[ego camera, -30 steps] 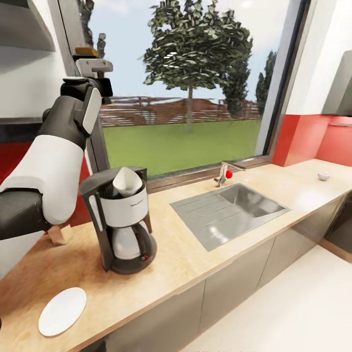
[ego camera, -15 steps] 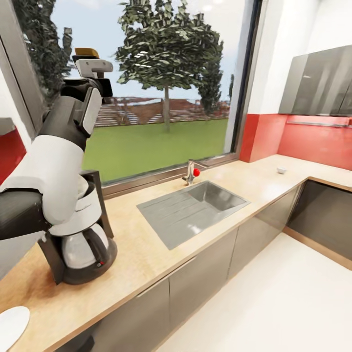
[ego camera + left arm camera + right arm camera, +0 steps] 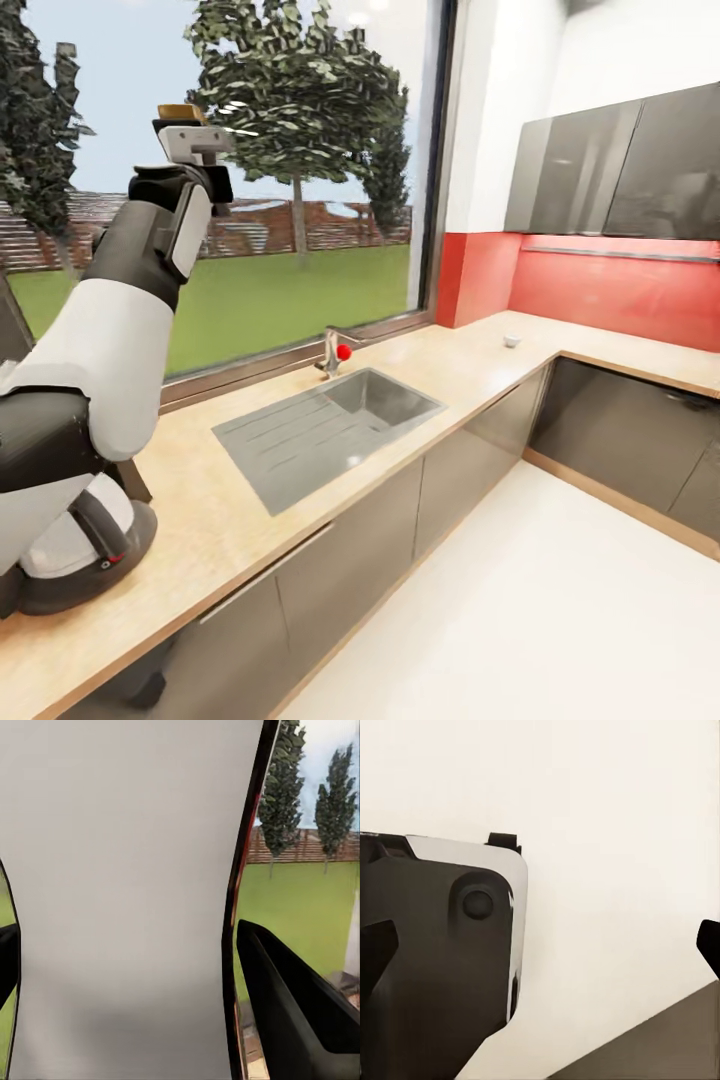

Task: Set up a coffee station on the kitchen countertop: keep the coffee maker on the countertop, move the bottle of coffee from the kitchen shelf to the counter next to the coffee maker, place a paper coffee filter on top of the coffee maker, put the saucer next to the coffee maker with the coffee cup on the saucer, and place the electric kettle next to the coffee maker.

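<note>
Left gripper point(image 3: 127, 967): my left wrist camera shows its two dark fingers point(image 3: 292, 1020) standing either side of a broad white-faced object with a thin black edge, which looks pinched between them.
Held object: by its white front and black side I take it for the bottle of coffee point(image 3: 127, 885); in the head view a yellow-gold cap point(image 3: 180, 111) shows at the top of my raised left arm point(image 3: 110, 330).
Writing: I can read no label or brand on the bottle's white face, nor anywhere else.
Right gripper: I see two dark fingertips point(image 3: 375, 945) at the edges of the right wrist view, well apart, with nothing between them; they point at a pale floor and a dark part of the robot's own body point(image 3: 442, 967).
Coffee maker point(image 3: 80, 560): low at the near end of the countertop point(image 3: 230, 530), far below the left jaws and mostly hidden behind my left arm; its black base, carafe and red switch show.
Sink point(image 3: 320, 430): inset in the countertop under the window, well apart from both jaws, a tap with a red knob point(image 3: 343, 352) behind it.
Small pale object point(image 3: 512, 341): on the far countertop near the red wall; too small to identify.
</note>
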Robot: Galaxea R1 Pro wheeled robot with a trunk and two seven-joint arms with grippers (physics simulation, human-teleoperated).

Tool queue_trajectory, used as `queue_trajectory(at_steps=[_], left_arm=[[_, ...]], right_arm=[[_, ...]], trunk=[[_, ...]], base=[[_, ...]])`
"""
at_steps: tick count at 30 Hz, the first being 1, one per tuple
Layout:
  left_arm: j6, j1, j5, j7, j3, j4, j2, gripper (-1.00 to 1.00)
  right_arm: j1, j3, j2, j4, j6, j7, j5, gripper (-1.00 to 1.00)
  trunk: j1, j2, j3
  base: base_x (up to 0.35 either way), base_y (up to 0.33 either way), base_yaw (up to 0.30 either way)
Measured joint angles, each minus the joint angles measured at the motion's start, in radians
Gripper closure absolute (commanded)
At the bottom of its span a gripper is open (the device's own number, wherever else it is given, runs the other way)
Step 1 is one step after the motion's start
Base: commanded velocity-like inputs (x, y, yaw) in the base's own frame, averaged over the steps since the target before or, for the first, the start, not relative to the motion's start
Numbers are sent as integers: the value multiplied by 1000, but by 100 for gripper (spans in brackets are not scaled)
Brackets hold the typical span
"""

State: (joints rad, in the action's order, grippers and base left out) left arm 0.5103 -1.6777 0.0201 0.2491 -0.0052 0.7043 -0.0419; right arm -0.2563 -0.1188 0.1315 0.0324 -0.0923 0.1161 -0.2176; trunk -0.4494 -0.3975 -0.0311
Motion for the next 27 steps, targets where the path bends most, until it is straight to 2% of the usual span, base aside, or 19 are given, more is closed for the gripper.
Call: queue_trajectory(at_steps=[27], left_arm=[[0,23,-1,3,0,-3,-4,100]], right_arm=[[0,-1,-3,3,5,-2,0,-100]], trunk=[[0,0,0]], base=[[0,-273,-3]])
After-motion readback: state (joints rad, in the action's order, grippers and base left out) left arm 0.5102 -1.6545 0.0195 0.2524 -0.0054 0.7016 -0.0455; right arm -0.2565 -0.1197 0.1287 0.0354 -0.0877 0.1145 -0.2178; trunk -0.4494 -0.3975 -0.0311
